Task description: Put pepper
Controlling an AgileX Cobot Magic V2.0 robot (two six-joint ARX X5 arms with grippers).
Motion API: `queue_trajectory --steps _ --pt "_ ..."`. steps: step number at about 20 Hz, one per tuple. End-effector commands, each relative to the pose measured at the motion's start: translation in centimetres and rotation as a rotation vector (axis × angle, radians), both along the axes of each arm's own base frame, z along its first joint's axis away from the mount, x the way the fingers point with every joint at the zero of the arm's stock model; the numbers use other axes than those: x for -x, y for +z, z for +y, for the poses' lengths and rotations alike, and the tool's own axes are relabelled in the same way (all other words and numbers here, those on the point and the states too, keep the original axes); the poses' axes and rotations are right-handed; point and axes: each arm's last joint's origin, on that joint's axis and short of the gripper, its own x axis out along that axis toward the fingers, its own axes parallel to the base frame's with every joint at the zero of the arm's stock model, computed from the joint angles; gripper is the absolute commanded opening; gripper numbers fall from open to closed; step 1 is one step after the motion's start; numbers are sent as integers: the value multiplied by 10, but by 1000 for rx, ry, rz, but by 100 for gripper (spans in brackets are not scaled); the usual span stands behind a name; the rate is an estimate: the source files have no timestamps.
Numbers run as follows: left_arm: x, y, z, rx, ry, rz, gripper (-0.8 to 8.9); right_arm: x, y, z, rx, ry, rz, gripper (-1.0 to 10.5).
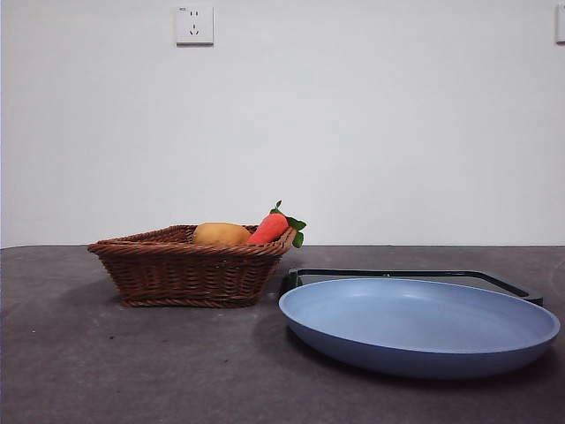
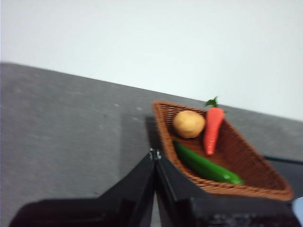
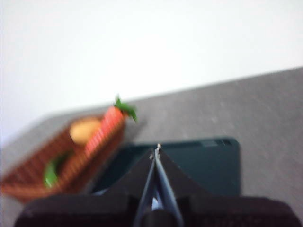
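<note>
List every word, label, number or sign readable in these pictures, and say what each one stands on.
None can be read.
Wall socket: a tiny mark at its top left corner, too small to read.
Basket, pepper, carrot, potato, blue plate and dark tray: no lettering visible.

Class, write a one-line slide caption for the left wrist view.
Shut left tool above the table beside a basket holding pepper, carrot and potato.
</note>
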Motion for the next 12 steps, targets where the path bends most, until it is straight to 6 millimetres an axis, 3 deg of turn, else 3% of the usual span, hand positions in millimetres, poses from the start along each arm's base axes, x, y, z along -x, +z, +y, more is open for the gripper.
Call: queue_trajectory --steps 1,12 --pt "3 18 -1 69 -34 -42 6 2 13 0 -155 16 -22 5" --pt "5 83 -4 46 -129 91 6 -4 78 2 -134 67 45 5"
